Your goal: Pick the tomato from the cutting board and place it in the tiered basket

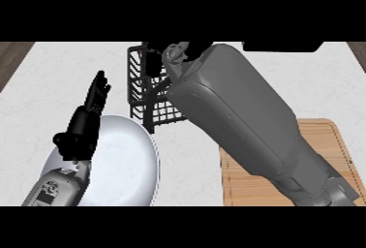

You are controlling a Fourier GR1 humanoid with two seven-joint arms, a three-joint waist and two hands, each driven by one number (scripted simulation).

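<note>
The right forearm (pixel 247 126) reaches toward eleven o'clock from the cutting board (pixel 325 155) to the tiered basket (pixel 150 92) — its hand (pixel 178 51) sits over the basket, grip hidden, tomato unseen. The left hand (pixel 89 111) rests open over the plate (pixel 129 160) at eight o'clock — farther off

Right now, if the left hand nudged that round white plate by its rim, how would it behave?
The round white plate looks rigid and smooth, so it would probably slide on the pale counter rather than flex. It lies flat, so tipping seems unlikely. The open left hand shows over it; contact can't be told.
</note>
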